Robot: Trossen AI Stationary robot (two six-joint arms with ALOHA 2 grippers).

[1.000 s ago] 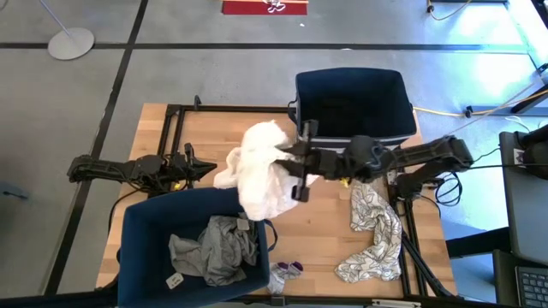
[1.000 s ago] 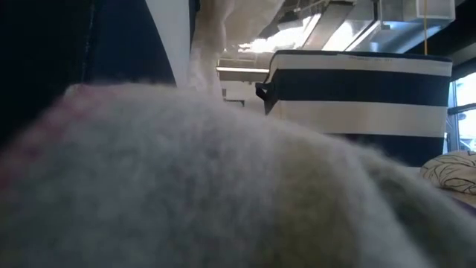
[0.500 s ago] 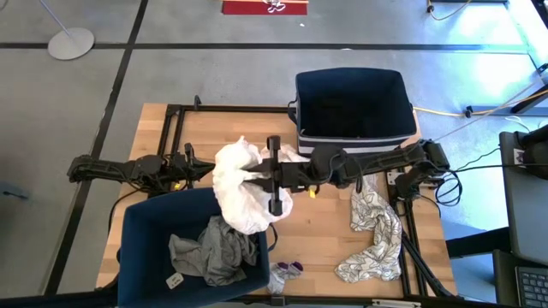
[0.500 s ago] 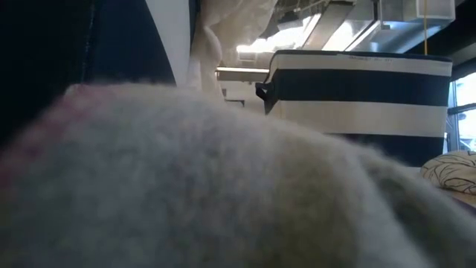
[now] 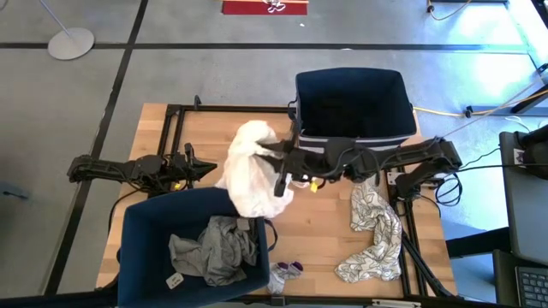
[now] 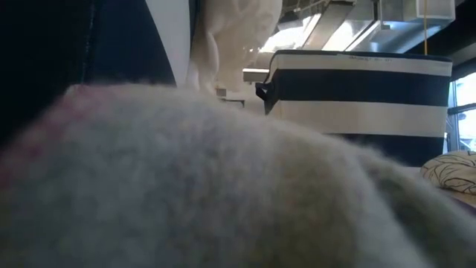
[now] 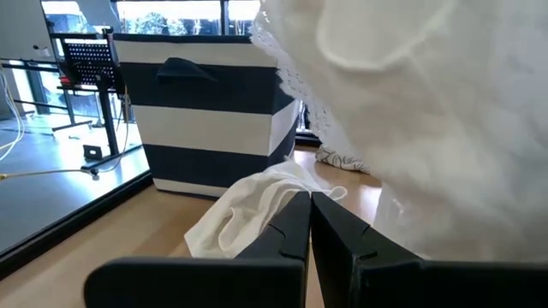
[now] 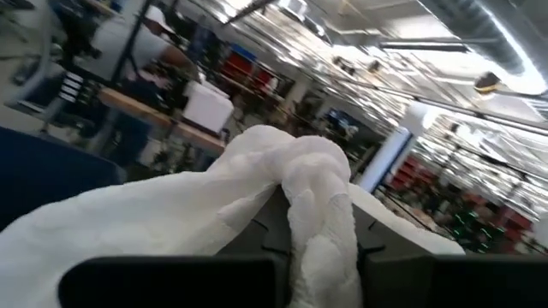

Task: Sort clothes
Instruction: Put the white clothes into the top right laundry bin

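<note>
The right gripper [image 5: 272, 161] is clamped on a bunched fold of the white garment [image 5: 250, 168], which looks light and limp, so likely best held by a gathered fold.

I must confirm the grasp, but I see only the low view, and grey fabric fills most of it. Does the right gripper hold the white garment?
Observer: Yes. The right gripper is shut on the white garment, which hangs above the table.
Operator: Where is the left arm?
Observer: The left gripper waits at the table's left side, fingers together, empty.
Operator: What is in the near bin?
Observer: The near bin holds a grey garment.
</note>
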